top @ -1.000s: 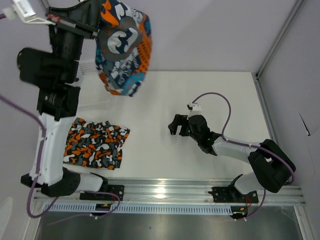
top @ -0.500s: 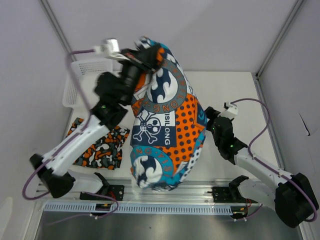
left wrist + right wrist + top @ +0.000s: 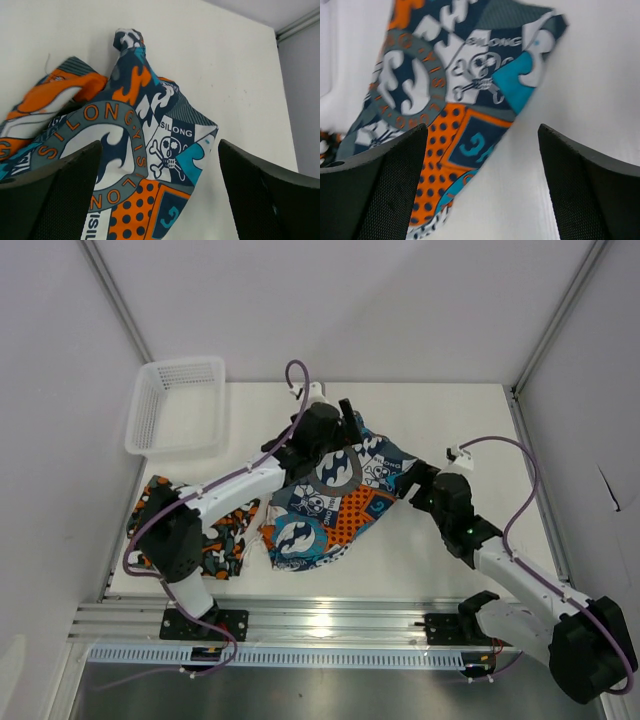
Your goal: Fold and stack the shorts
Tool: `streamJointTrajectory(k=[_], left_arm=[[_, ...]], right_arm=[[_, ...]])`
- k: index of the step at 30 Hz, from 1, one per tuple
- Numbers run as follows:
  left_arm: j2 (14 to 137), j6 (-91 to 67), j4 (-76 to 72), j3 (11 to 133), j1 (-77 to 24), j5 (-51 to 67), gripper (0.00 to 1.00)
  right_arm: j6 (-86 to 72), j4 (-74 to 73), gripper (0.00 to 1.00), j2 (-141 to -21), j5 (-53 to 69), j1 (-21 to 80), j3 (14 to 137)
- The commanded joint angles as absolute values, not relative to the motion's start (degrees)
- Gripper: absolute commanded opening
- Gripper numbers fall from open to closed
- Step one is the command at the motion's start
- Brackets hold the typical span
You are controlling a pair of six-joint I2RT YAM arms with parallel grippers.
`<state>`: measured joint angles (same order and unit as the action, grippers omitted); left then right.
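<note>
Top external shows camouflage shorts (image 3: 228, 530) seemingly folded at 8 o'clock; graphic shorts (image 3: 335, 505) lie crumpled (unfolded, unstacked); left gripper (image 3: 159, 147) and right gripper (image 3: 482, 127) gape empty.

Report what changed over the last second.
The left claw swung the graphic-print shorts down from high at the far left onto the table and let go; its jaws now stand open. The right claw, open, shifted right and sits at their right edge. The camouflage shorts and basket stayed put.
</note>
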<state>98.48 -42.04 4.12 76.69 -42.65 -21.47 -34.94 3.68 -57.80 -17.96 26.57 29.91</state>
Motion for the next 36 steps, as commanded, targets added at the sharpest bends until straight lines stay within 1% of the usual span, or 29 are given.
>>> streamJointTrajectory(k=[1,4,6,8,9,10,12,13,14,16,17,18,20,22,25,34,36], left_arm=[[91.0,-41.1,15.3,84.2,-43.0,-27.1,0.99],[83.2,-41.7,19.7,82.9,-42.5,-29.8,0.99],[77.0,-43.1,23.1,81.7,-42.2,-31.0,0.99],[72.6,-44.9,25.2,77.7,-41.1,-31.2,0.99],[70.5,-46.8,27.1,76.6,-40.4,-29.6,0.99],[66.0,-47.6,27.7,72.2,-38.3,-27.8,0.99],[61.3,-49.1,29.3,67.6,-36.1,-23.7,0.99],[56.6,-49.5,30.1,66.0,-34.7,-23.2,0.99],[54.4,-49.6,31.6,62.1,-34.5,-23.0,0.99],[49.9,-49.6,33.4,60.0,-34.3,-23.8,0.99],[46.0,-49.7,34.4,57.7,-34.3,-24.1,0.99],[44.2,-49.6,36.2,57.2,-34.2,-24.2,0.99],[40.5,-49.5,38.1,55.7,-34.2,-24.8,0.99],[39.0,-49.3,40.9,54.3,-34.2,-24.8,0.99],[37.1,-49.3,42.8,52.2,-34.2,-23.5,0.99],[35.3,-50.3,41.0,45.2,-34.2,-17.6,0.99],[35.7,-50.4,40.3,44.3,-34.2,-16.5,0.99]], right_arm=[[-34.3,3.9,0.91,-54.6,-9.6,28.8,30.8],[-32.3,5.2,0.88,-55.1,-7.3,34.3,31.2],[-30.1,4.9,0.87,-57.1,-7.6,40.2,32.3],[-28.5,4.7,0.86,-59.4,-8.7,44.7,34.8],[-27.8,4.2,0.86,-61.0,-9.0,48.6,36.0],[-26.6,3.9,0.86,-64.6,-8.4,50.3,37.3],[-25.4,3.3,0.86,-68.8,-8.2,55.2,41.0],[-24.1,2.7,0.86,-73.0,-8.4,56.8,42.3],[-23.5,2.5,0.86,-75.0,-8.9,58.3,44.8],[-22.4,0.8,0.87,-80.4,-12.3,62.9,47.4],[-21.5,0.4,0.87,-81.9,-13.4,64.4,48.5],[-21.4,0.4,0.87,-83.2,-16.5,65.9,50.7],[-21.0,-1.7,0.86,-86.4,-18.6,69.5,52.5],[-21.2,-2.9,0.86,-88.2,-21.8,72.2,55.2],[-21.9,-4.9,0.84,-92.2,-24.3,73.5,58.5],[-21.7,-5.1,0.86,-102.0,-24.3,73.8,63.1],[-22.1,-5.1,0.85,-103.3,-23.9,73.6,63.6]])
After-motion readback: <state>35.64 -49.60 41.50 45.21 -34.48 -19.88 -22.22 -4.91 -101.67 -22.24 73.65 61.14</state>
